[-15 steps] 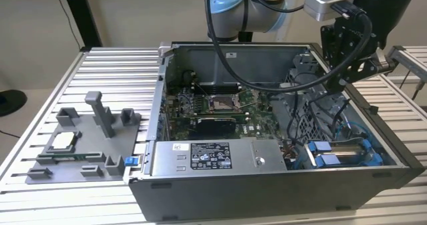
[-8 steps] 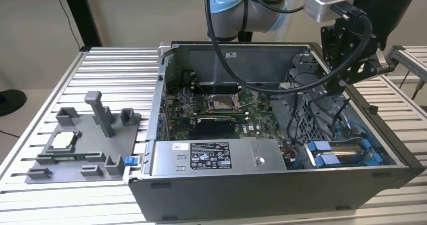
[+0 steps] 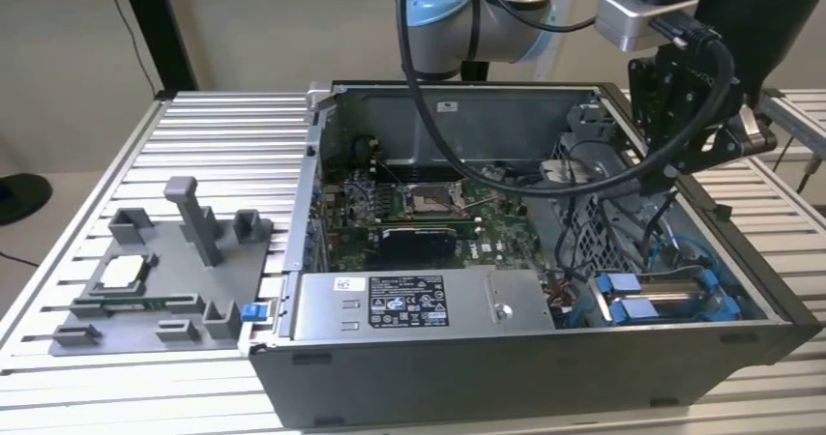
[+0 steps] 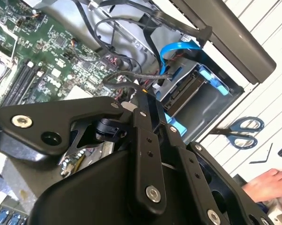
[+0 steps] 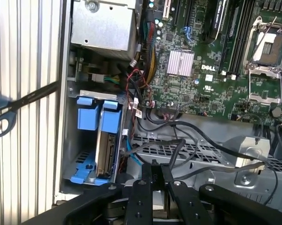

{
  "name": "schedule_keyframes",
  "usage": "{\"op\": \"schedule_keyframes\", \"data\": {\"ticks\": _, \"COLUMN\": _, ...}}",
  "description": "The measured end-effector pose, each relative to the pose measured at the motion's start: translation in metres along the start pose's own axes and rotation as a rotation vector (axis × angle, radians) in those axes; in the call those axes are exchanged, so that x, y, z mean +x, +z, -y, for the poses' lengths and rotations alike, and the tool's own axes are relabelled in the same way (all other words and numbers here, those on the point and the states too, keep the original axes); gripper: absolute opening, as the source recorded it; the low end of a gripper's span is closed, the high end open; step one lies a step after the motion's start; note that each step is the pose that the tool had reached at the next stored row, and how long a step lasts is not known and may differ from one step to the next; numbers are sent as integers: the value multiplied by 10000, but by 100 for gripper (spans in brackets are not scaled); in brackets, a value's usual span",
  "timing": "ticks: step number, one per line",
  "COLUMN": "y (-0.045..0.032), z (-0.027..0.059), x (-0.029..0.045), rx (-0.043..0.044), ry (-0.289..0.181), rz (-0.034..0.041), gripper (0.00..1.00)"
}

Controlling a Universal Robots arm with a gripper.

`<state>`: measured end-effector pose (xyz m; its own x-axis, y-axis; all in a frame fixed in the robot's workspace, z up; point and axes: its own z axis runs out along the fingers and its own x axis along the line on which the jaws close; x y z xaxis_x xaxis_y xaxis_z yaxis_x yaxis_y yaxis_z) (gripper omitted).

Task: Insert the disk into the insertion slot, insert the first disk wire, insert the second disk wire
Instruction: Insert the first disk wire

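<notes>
While my tool (image 5: 153,169) hangs over the open computer case (image 3: 516,377), its fingers stand drawn close together, pinched on the end of a black wire (image 5: 171,144) near the perforated cage (image 5: 201,154). Observed: the disk (image 5: 104,145) is seated in the insertion slot (image 5: 80,149), its blue carrier tabs at the bay mouth, just beside the case wall. Scissors (image 5: 2,117) lie on the desk (image 3: 207,126) outside that wall, blades pointing at it

Bright, even light; soft shadows inside the case (image 3: 516,372); glare on table slats (image 5: 28,47).
</notes>
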<state>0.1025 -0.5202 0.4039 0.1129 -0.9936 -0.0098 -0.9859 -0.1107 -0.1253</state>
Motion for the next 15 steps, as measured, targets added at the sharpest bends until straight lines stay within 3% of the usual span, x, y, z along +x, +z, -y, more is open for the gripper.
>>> {"op": "schedule_keyframes", "data": {"ticks": 4, "y": 3, "z": -6, "x": 48, "rx": -2, "ry": 114, "rz": -20, "gripper": 0}}
{"op": "schedule_keyframes", "data": {"ticks": 6, "y": 4, "z": -7, "x": 69, "rx": -57, "ry": 177, "rz": -24, "gripper": 0}}
{"op": "schedule_keyframes", "data": {"ticks": 8, "y": 4, "z": -11, "x": 92, "rx": -223, "ry": 230, "rz": -20, "gripper": 0}}
{"op": "schedule_keyframes", "data": {"ticks": 13, "y": 12, "z": 2, "x": 132, "rx": -769, "ry": 282, "rz": 13, "gripper": 0}}
{"op": "schedule_keyframes", "data": {"ticks": 15, "y": 26, "z": 23, "x": 146, "rx": -914, "ry": 287, "rz": 27, "gripper": 0}}
